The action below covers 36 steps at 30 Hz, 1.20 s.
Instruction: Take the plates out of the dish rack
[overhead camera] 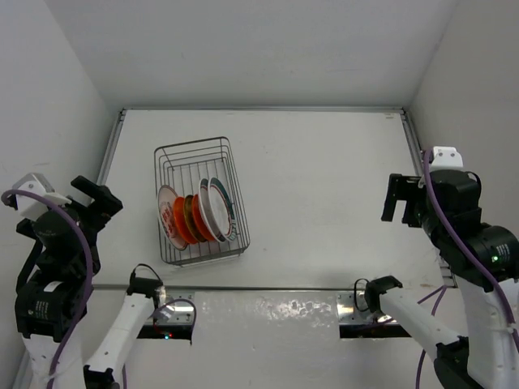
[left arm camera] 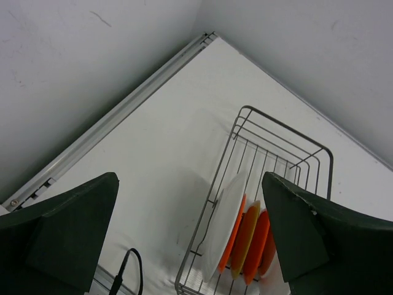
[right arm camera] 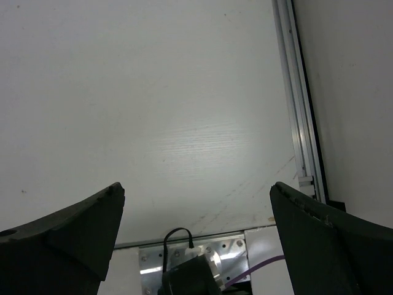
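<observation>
plates (overhead camera: pixel 197 217) stand on edge in the dish rack (overhead camera: pixel 191 168).

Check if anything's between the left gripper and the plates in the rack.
Nothing loose shows. Bare table separates the left gripper from the rack. The plates stand upright in its near end, with only the rack's own wire side before them.
</observation>
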Each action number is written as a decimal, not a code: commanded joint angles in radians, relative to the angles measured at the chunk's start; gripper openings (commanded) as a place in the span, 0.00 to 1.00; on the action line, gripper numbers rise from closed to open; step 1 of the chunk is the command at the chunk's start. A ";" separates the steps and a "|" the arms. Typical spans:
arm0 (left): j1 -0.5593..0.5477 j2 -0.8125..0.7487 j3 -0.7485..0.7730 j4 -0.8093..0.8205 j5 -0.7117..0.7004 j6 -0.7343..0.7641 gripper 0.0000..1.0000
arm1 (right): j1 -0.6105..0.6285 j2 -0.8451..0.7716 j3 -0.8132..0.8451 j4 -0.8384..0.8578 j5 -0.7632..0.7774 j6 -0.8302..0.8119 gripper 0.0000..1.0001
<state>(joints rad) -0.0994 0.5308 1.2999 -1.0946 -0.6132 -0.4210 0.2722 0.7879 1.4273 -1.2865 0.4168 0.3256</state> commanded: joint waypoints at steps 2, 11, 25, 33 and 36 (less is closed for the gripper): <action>-0.005 0.060 0.082 0.021 -0.010 -0.041 1.00 | 0.005 0.019 0.013 0.049 0.022 0.026 0.99; -0.005 0.323 0.119 -0.147 -0.065 -0.148 0.99 | 0.007 0.082 -0.099 0.125 -0.023 0.047 0.99; -0.155 0.581 0.049 -0.048 0.261 -0.142 0.83 | 0.007 0.280 -0.295 0.095 -0.182 0.101 0.99; -0.214 0.581 -0.109 -0.083 0.173 -0.128 0.52 | 0.007 0.278 -0.311 0.108 -0.196 0.086 0.99; -0.214 0.583 -0.139 -0.099 0.161 -0.119 0.45 | 0.005 0.280 -0.306 0.108 -0.200 0.084 0.99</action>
<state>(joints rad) -0.3107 1.1286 1.1698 -1.1904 -0.4210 -0.5533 0.2729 1.0790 1.1053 -1.2045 0.2298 0.4114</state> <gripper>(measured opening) 0.461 0.986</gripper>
